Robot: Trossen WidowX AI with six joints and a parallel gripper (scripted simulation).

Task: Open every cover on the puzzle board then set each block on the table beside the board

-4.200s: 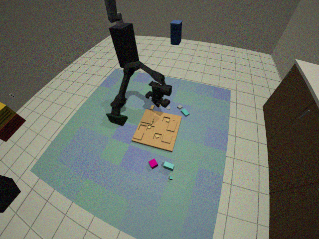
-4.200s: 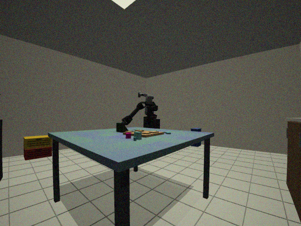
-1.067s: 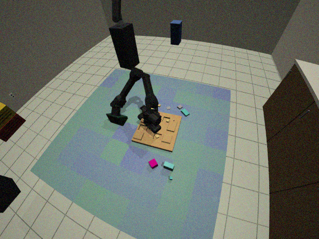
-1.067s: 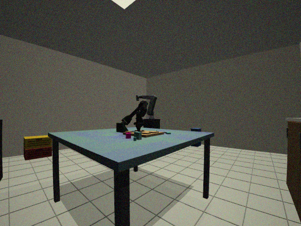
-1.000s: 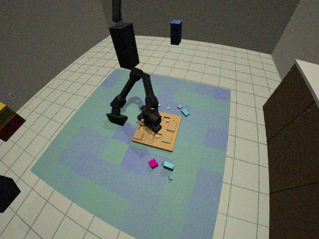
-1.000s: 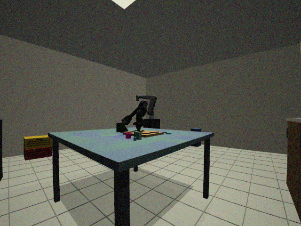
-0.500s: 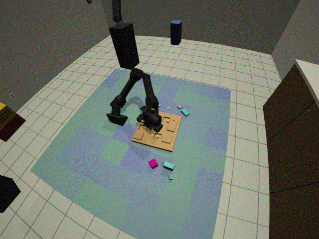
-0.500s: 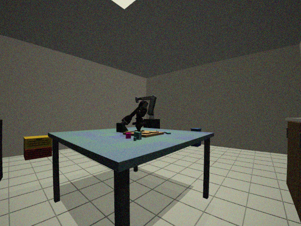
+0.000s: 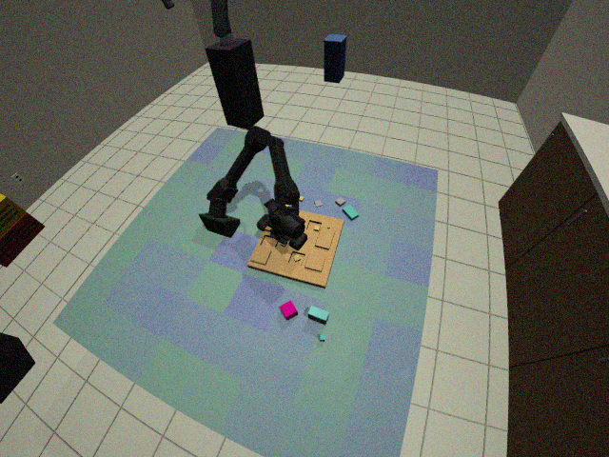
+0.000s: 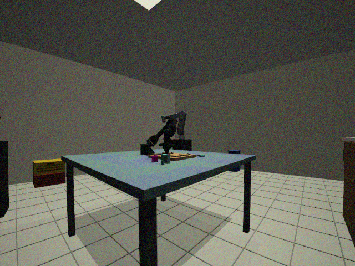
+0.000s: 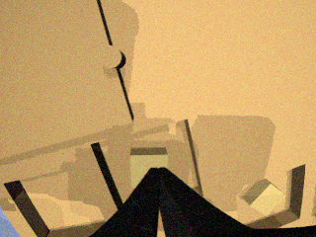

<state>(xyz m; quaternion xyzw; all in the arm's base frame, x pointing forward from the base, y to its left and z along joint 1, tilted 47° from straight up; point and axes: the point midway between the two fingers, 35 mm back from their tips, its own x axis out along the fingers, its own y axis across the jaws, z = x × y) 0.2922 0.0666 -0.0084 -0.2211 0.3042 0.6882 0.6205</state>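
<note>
My gripper (image 10: 166,152) (image 11: 157,174) is shut and empty, low over the wooden puzzle board (image 9: 286,276) (image 10: 183,158). In the wrist view its fingertips overlap the near side of a pale yellow block (image 11: 143,164) in a well; whether they touch it is unclear. A second yellow block (image 11: 267,198) (image 9: 297,257) sits in an open well, and a third yellow block (image 9: 317,228) in another. A round knob (image 11: 114,56) stands on a narrow dark line beyond the fingertips. Flat covers (image 9: 314,263) (image 9: 324,239) lie beside two wells. The hand hides part of the board in the top view.
A magenta block (image 9: 288,308) (image 10: 155,158), a teal block (image 9: 318,314) (image 10: 165,158) and a small teal cube (image 9: 322,337) (image 10: 162,162) lie in front of the board. A flat teal piece (image 9: 350,211), grey pieces (image 9: 340,201) (image 9: 318,203) and a yellow piece (image 9: 301,198) lie behind it.
</note>
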